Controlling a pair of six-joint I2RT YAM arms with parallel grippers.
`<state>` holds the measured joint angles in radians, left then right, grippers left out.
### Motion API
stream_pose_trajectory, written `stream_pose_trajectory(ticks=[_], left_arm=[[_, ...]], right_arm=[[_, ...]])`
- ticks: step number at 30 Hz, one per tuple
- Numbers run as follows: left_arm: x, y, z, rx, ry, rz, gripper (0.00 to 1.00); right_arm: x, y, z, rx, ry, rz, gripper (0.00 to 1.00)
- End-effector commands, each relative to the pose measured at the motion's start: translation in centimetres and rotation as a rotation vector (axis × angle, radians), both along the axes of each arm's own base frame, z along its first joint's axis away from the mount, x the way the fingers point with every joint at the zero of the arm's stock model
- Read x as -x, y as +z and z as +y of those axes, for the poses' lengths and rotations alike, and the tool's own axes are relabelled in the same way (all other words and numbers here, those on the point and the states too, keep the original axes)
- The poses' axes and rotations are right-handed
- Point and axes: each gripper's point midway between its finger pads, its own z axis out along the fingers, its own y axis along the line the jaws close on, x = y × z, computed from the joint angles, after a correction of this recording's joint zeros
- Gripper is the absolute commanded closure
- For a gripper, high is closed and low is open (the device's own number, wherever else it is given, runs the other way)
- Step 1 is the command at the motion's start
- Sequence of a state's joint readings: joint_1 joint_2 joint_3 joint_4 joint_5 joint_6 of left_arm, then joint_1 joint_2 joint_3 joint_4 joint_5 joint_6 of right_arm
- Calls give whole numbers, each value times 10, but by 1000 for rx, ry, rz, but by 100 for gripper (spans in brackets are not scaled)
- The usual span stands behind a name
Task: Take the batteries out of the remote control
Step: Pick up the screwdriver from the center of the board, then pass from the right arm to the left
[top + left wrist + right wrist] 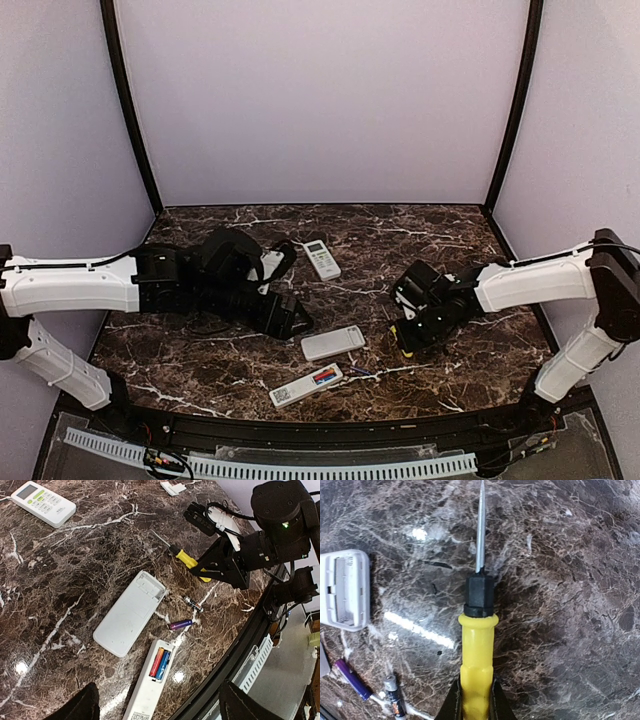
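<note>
Right wrist view: right gripper [476, 701] clenched on yellow-handled steel screwdriver [479, 630].
Left gripper [158, 696] spread wide, holding nothing. Red-orange and blue cylindrical batteries [160, 664] sit inside open white plastic remote [145, 700]; purple battery [181, 625] and black battery [193, 604] lie loose on dark marble table [60, 580].

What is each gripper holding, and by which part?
The right gripper clamps the yellow-handled metal screwdriver by the rear of its handle; the left gripper holds nothing.

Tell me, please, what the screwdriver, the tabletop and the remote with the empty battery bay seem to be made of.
Screwdriver: yellow handle looks like moulded matt plastic; the thin shaft has a grey metallic sheen, probably steel. Tabletop: dark, white-veined marble look, glossy with lamp glints; could be stone or laminate. Empty-bay remote: white moulded plastic, satin shell.
</note>
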<state>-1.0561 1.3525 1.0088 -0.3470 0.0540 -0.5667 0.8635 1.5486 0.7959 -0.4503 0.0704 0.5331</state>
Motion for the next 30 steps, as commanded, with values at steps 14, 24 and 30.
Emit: stream_pose_trajectory(ticks=[14, 24, 30], left_arm=[[16, 76, -27, 344, -233, -89, 17], [45, 98, -61, 531, -445, 8, 28], [45, 97, -64, 529, -447, 32, 53]], right_arm=[[90, 198, 95, -835, 592, 127, 100], [117, 219, 100, -910, 698, 201, 100], [123, 220, 102, -921, 729, 221, 100]])
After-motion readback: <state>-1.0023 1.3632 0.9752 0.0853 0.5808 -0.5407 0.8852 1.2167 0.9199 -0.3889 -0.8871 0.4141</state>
